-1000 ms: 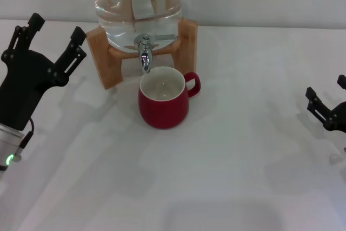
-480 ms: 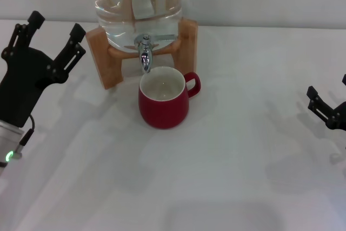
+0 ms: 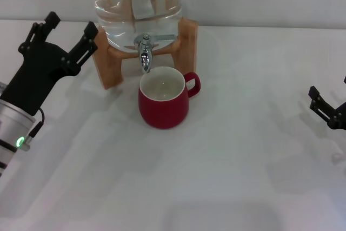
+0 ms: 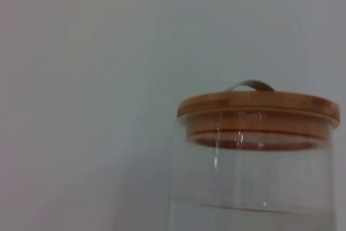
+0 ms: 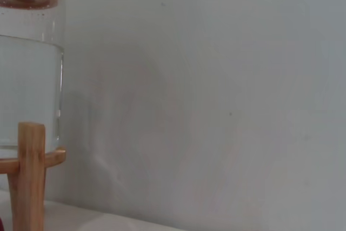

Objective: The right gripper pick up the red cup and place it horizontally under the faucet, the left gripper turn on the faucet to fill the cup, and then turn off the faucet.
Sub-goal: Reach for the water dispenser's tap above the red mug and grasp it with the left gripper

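Trouble is waiting mainly on the left side. The left gripper (image 3: 67, 36) is hanging beside the wooden stand (image 3: 102, 63), its fingers spread wide and closing on nothing, with one fingertip sitting very near the stand's upper corner. If it is swinging toward the faucet (image 3: 144, 52) from this angle, I judge it could be clipping the stand or the water jug (image 3: 135, 4) and shoving the whole dispenser, which would be dragging the spout off line with the cup. A clumsy push on the small chrome lever could also be leaving it half open, so water would be running on after the cup is full.

Moving rightward, the red cup (image 3: 164, 104) is standing upright on the white table (image 3: 243, 160), its mouth directly below the spout and its handle pointing away toward the right; nothing is touching it. Any nudge here would be sending the stream past the rim.

Farthest right, the right gripper (image 3: 328, 109) is sitting at the table's edge, well apart from the cup, fingers parted and carrying nothing, only partly in view.
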`<state>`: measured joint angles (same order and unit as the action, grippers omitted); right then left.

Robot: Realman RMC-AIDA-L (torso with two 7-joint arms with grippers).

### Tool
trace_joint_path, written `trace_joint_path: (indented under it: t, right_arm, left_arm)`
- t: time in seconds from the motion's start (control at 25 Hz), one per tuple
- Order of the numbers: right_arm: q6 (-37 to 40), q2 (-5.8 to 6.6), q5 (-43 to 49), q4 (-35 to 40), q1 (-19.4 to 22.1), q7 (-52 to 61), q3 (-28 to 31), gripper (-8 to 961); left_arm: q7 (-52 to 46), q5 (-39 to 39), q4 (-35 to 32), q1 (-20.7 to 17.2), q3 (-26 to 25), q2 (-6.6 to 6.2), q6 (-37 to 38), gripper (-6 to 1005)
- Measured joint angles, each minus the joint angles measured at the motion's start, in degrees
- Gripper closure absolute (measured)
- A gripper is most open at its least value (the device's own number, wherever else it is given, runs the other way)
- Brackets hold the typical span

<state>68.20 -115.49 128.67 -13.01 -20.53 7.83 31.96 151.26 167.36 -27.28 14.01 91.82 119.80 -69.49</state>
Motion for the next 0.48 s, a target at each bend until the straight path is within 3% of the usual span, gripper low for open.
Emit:
trace_joint_path:
  t: [0.16,0.48]
  right_arm:
    - [0.0,0.0,0.0,0.2,-0.1,0.0,0.0,87]
    - [-0.1,0.01,0.0,0.3,-0.4,0.0,0.0,88]
  left_arm:
    - [0.1,-0.4,-7.7,-3.5,2.0,-0.08,6.7,109]
    - [-3.5,-1.5,-17.1,-7.9,4.5,-0.49,15.2,109]
